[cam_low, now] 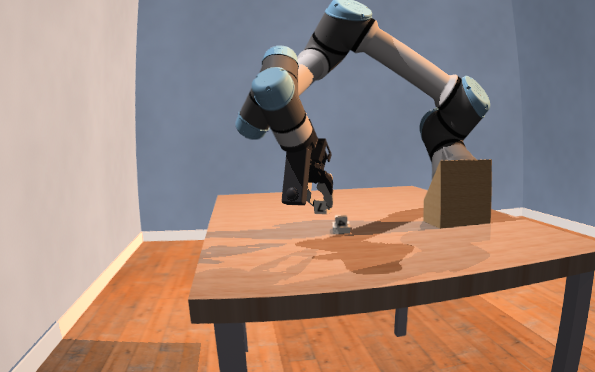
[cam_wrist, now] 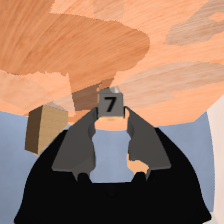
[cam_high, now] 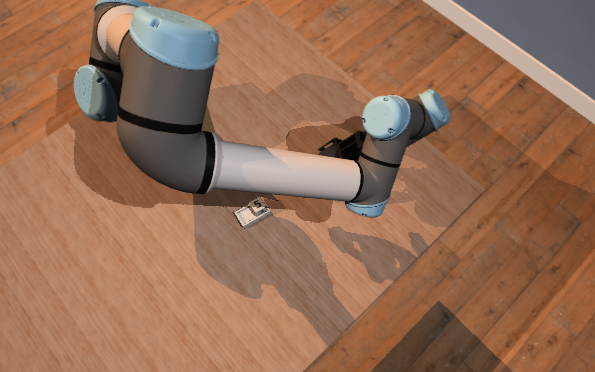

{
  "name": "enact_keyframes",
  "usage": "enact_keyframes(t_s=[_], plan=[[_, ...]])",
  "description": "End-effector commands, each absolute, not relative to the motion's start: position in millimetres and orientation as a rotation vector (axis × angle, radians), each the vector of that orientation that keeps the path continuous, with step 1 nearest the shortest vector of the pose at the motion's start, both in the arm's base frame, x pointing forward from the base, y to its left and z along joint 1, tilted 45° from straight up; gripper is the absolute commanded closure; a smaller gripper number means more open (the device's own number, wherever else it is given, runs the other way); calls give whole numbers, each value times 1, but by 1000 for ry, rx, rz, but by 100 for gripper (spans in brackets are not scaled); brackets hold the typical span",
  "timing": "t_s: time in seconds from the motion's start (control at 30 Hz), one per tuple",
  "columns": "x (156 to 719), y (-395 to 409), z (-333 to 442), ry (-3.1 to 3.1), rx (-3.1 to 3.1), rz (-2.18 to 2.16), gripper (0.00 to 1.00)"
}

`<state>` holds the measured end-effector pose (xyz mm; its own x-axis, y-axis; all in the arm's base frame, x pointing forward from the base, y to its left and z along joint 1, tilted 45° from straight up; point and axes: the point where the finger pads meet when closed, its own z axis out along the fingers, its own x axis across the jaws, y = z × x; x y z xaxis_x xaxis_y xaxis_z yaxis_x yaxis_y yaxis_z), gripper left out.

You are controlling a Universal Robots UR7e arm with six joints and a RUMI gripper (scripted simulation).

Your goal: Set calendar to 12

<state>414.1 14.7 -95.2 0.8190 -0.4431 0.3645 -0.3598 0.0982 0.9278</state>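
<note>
Going left to right in the exterior view, the arm (cam_high: 287, 172) (cam_low: 334, 37) is reaching over the table (cam_high: 117, 270) (cam_low: 267, 280) (cam_wrist: 100, 50), and its black jaws (cam_high: 344, 146) (cam_low: 320, 202) are pointing downward. They're closing on a small cube, the held cube (cam_low: 320, 207) (cam_wrist: 110, 103), and they're gripping it by its sides, up above the table! The wrist view is giving us a dark 7 on its near face, reading upright from there, while the exterior view is showing another dark mark that's too small to name. From the top, the forearm is hiding this one.

Just to the right and lower down, here's the pale tray (cam_high: 243, 219) (cam_low: 341, 231), resting on the table. It's carrying one cube, the 5 cube (cam_high: 258, 206) (cam_low: 341, 220), and that one is showing its 5 to the top view. It's occupying the right-hand end of the tray there, and the pale inside is showing at the left-hand end. Whether it's lying fully flat, I cannot tell.

Farther right, one wooden block (cam_low: 466, 194) (cam_wrist: 47, 129) is standing on the table, in front of the arm's lower end.

And the count: one tray, two cubes, one cube sitting in the tray and one hanging in the jaws.
</note>
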Motion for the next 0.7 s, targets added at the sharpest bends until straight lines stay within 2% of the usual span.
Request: enact_keyframes(t_s=[0.0, 0.67], plan=[[414, 15, -95, -673, 1508, -68, 89], [413, 15, -96, -690, 1598, -45, 89]])
